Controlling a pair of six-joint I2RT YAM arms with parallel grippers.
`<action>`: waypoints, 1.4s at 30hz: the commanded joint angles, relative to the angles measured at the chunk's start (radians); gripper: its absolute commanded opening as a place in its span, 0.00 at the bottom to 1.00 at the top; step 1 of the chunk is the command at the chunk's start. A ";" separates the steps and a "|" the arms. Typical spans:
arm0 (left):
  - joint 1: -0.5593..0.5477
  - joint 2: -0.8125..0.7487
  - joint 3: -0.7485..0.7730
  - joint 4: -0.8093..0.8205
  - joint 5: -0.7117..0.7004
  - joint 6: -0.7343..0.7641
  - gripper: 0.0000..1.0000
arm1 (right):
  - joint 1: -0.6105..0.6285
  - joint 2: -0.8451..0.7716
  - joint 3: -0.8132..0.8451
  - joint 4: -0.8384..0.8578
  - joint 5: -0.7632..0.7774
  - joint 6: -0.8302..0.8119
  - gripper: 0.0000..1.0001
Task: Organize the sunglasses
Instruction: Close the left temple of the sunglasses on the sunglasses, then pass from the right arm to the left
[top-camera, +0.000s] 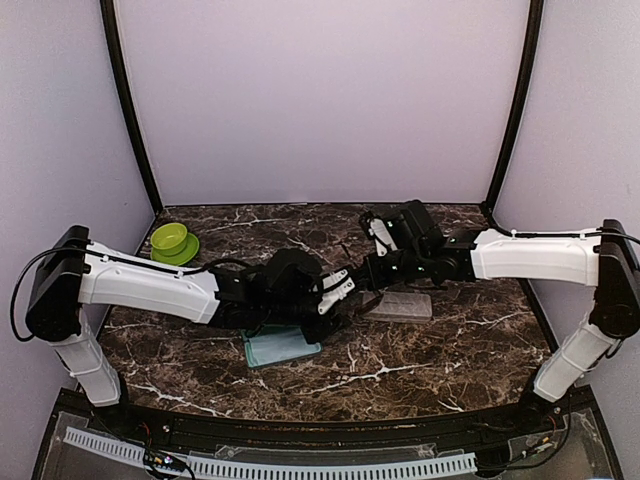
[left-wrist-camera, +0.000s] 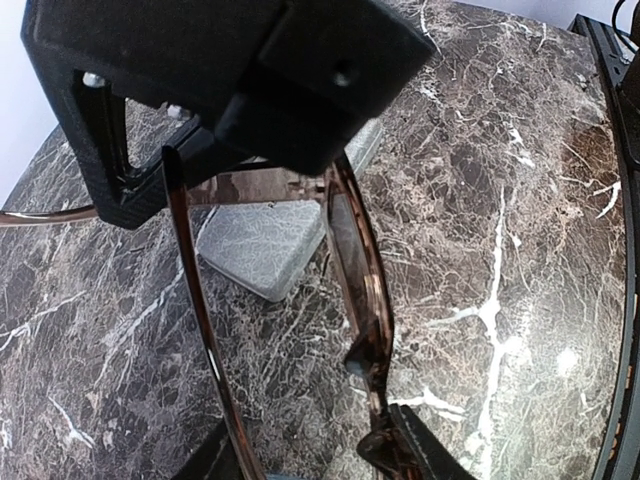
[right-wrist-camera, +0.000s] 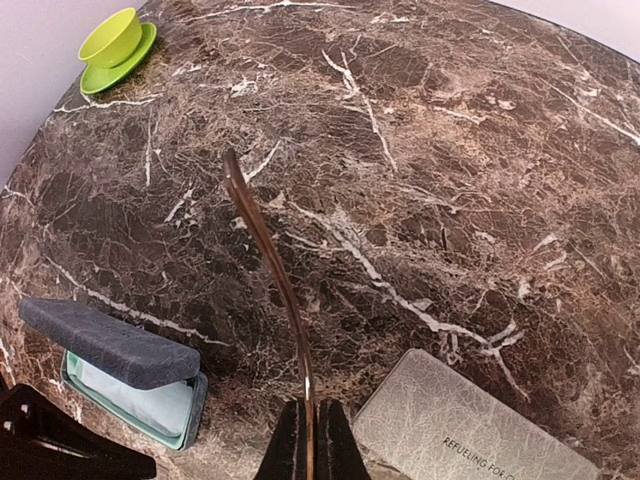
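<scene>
The brown-lensed sunglasses are held above the table: one temple is pinched in the right tool, running toward 11 o'clock; the grip of the left tool cannot be judged. The open case lies at 7 o'clock of them, nearer the left arm.

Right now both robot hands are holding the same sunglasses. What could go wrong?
The right gripper pinches one thin temple while the left gripper holds the sunglasses by the frame; pulling apart could bend it. They hang over the marble table, not the open case, so a slip could drop them on stone.
</scene>
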 joint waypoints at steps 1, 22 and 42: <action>0.000 -0.040 -0.027 0.058 -0.023 0.002 0.46 | 0.000 -0.012 0.011 0.071 -0.097 0.087 0.00; -0.002 -0.080 -0.094 0.100 -0.054 -0.009 0.44 | -0.054 -0.039 -0.018 0.094 -0.177 0.086 0.00; 0.074 -0.253 -0.167 0.155 0.214 -0.363 0.99 | -0.017 -0.067 -0.120 0.191 -0.014 -0.091 0.00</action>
